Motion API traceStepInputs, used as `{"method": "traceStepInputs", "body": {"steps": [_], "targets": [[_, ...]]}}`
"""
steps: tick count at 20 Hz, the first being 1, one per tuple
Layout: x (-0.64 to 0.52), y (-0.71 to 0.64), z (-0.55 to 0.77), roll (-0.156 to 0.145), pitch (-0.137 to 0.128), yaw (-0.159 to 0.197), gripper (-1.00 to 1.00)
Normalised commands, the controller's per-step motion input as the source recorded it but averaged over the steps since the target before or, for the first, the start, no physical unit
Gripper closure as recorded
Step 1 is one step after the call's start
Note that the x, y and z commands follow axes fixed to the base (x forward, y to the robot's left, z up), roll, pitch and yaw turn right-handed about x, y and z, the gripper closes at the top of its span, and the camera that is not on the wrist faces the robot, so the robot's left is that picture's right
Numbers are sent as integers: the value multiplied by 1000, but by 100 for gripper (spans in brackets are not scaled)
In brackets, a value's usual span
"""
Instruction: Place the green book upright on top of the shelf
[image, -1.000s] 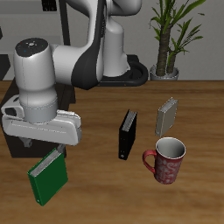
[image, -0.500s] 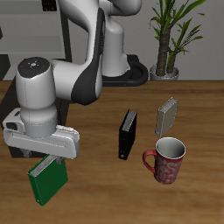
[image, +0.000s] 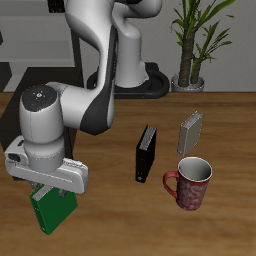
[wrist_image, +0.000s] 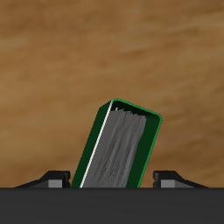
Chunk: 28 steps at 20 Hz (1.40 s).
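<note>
The green book (image: 55, 211) stands tilted on the wooden table near its front edge, dark green covers with pale page edges. In the wrist view the green book (wrist_image: 122, 144) sits straight below the hand, its page edges facing the camera. My gripper (image: 52, 187) is low over the book's top. It is open, with one finger (wrist_image: 58, 179) on each side of the book and small gaps between. It also shows in the wrist view (wrist_image: 114, 180). The shelf is partly hidden behind my arm.
A small black book (image: 146, 153) stands mid-table. A small grey book (image: 190, 131) stands farther back beside it. A red mug (image: 190, 183) sits nearer the front edge. A potted plant (image: 196, 45) stands at the back.
My gripper has come down toward the green book and moved closer to the table's front edge; it now straddles the book's top. The book has not moved.
</note>
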Motion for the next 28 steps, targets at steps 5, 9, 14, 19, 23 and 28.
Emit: {"method": "traceStepInputs", "body": {"steps": [5,9,14,19,23,28], "targets": [[-81,-42,-138,3,18,-21,100],[-89,-7,-8,5,5,-11,100],[-192,19,317,6,-39,26,100],[-211,54,632,9,-66,40,100],[-251,36,715,3,-75,40,100],[-286,44,800,2,-98,22,100]]}}
